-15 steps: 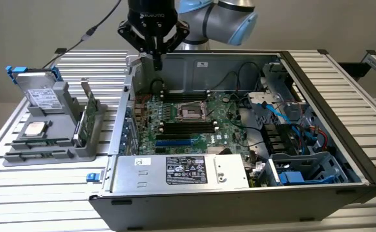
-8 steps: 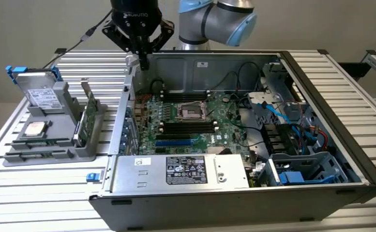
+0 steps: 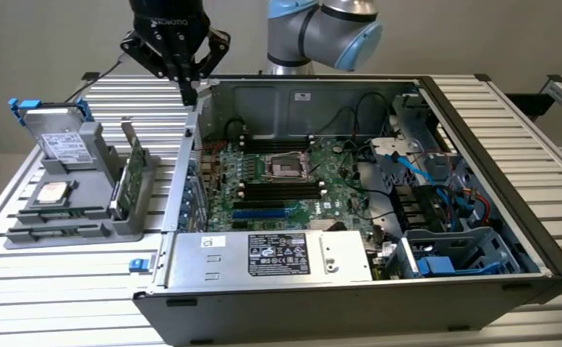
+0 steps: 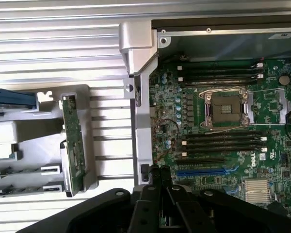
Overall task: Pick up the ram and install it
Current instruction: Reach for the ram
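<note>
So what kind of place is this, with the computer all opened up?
Probably a robotics lab or workshop bench: a robot arm works by an open computer case on a slatted metal table, with a grey rack of parts beside it.

One computer case (image 3: 358, 314), one motherboard (image 3: 343, 181), one processor socket (image 3: 288, 165), one power supply (image 3: 271, 254), one hard drive (image 3: 64, 144), one grey holder (image 3: 69, 231)

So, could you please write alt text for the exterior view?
A black gripper, shut and empty, hangs above an open computer case whose motherboard is visible. On the exterior view's left, a grey holder carries a silver hard drive and an upright green circuit board.
</note>
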Controlling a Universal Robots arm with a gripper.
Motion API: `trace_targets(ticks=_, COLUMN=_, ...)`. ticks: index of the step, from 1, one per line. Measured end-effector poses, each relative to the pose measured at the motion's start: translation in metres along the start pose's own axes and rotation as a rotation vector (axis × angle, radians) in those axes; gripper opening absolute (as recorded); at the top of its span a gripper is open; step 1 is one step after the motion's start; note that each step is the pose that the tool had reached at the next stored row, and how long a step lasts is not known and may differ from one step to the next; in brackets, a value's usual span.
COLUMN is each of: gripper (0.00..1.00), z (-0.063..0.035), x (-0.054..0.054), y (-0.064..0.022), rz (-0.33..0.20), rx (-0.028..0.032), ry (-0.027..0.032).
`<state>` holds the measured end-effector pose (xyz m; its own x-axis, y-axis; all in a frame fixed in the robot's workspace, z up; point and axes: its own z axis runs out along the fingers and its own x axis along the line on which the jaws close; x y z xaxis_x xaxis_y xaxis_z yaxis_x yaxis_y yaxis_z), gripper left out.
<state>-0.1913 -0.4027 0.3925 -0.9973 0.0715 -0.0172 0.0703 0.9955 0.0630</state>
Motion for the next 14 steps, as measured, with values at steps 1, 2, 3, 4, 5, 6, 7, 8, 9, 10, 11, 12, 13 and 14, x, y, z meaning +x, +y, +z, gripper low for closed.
trace_targets(ticks=1, gripper=0.10, z=-0.0001, x=0.004, y=-0.0003, rz=0.000, rx=0.0000, ry=0.0006)
trace_targets(ticks=2, gripper=0.10, z=-0.0002, x=0.009, y=-0.0006, rz=0.000, rx=0.0002, ry=0.0016)
trace_targets(ticks=3, gripper=0.10, z=-0.0003, x=0.013, y=-0.0010, rz=0.000, rx=0.0002, ry=0.0028)
trace_targets(ticks=4, gripper=0.10, z=-0.0004, x=0.018, y=-0.0013, rz=0.000, rx=0.0004, ry=0.0046)
trace_targets(ticks=5, gripper=0.10, z=-0.0005, x=0.022, y=-0.0016, rz=0.000, rx=0.0005, ry=0.0066)
trace_targets(ticks=6, gripper=0.10, z=-0.0006, x=0.027, y=-0.0019, rz=0.000, rx=0.0006, ry=0.0089)
trace_targets(ticks=7, gripper=0.10, z=-0.0006, x=0.032, y=-0.0022, rz=0.001, rx=0.0007, ry=0.0110)
trace_targets(ticks=8, gripper=0.10, z=-0.0007, x=0.036, y=-0.0026, rz=0.001, rx=0.0009, ry=0.0132)
trace_targets(ticks=9, gripper=0.10, z=-0.0008, x=0.041, y=-0.0029, rz=0.001, rx=0.0012, ry=0.0157)
trace_targets(ticks=10, gripper=0.10, z=-0.0009, x=0.045, y=-0.0032, rz=0.001, rx=0.0014, ry=0.0183)
trace_targets(ticks=11, gripper=0.10, z=-0.0009, x=0.050, y=-0.0035, rz=0.001, rx=0.0016, ry=0.0210)
trace_targets(ticks=12, gripper=0.10, z=-0.0009, x=0.054, y=-0.0039, rz=0.001, rx=0.0017, ry=0.0236)
trace_targets(ticks=13, gripper=0.10, z=-0.0010, x=0.059, y=-0.0042, rz=0.002, rx=0.0019, ry=0.0265)
trace_targets(ticks=14, gripper=0.10, z=-0.0010, x=0.063, y=-0.0045, rz=0.002, rx=0.0021, ry=0.0293)
